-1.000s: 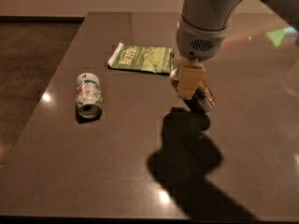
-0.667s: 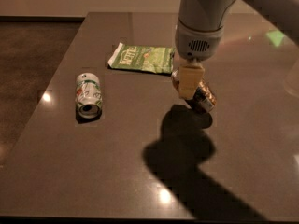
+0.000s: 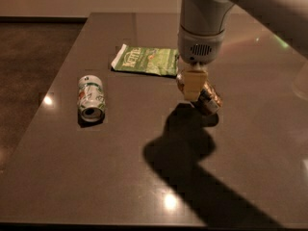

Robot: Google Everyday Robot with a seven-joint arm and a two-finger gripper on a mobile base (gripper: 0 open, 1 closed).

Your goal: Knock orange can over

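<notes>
The orange can (image 3: 211, 100) shows as a coppery body with a silver end. It is tilted in the gripper's fingers above the dark table (image 3: 144, 177), just right of and below the gripper, and is partly hidden by it. My gripper (image 3: 194, 89) hangs from the grey arm (image 3: 202, 28) right at the can, low over the table and holding the can.
A white-and-green can (image 3: 91, 99) lies on its side at the left of the table. A green chip bag (image 3: 147, 60) lies flat behind the gripper. The arm casts a large shadow (image 3: 187, 148) toward the front. The table's left edge borders dark floor.
The arm has shifted slightly and its shadow has shifted too. The orange can stays tilted in the gripper's fingers in nearly the same spot.
</notes>
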